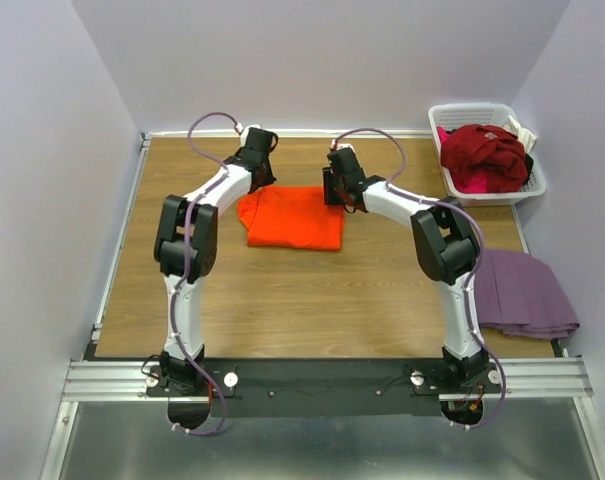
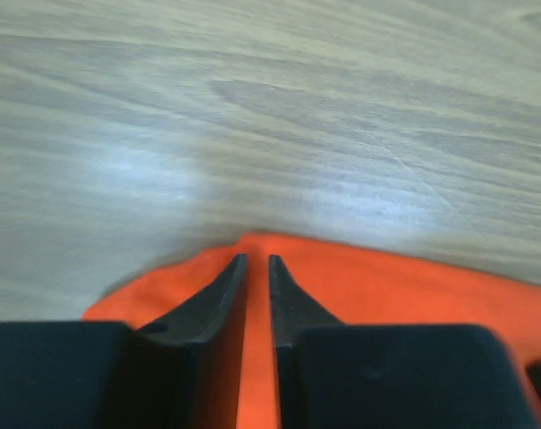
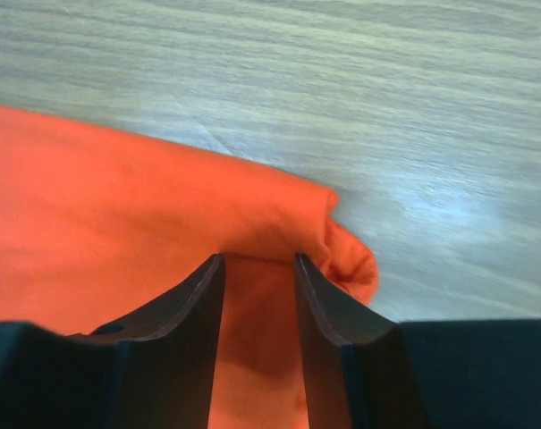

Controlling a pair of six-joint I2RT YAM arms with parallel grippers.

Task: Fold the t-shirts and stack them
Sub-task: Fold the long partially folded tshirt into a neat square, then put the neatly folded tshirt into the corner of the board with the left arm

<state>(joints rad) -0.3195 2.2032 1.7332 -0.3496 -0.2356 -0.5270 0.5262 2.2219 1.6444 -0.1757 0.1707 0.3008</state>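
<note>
I note one wood-grain bench (image 1: 282, 300). One soft orange t-shirt (image 1: 292, 218), folded to a rectangle, lies mid-bench toward the far edge. One mauve folded pile (image 1: 527, 292) sits at the right edge. One white slatted basket (image 1: 482, 110), in the far right corner, holds crumpled dark red cloth (image 1: 482, 152). Right tool (image 3: 259, 259): spread over the orange fold. Left tool (image 2: 257, 261): narrow gap at the shirt's edge; I cannot tell whether it pinches.

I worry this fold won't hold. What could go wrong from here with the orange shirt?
Fabric of the orange t-shirt shows between the narrowly parted fingers of the left end effector; pulling away might drag the fold open. The right end effector straddles a bunched corner, which could snag or stay lumpy.
</note>
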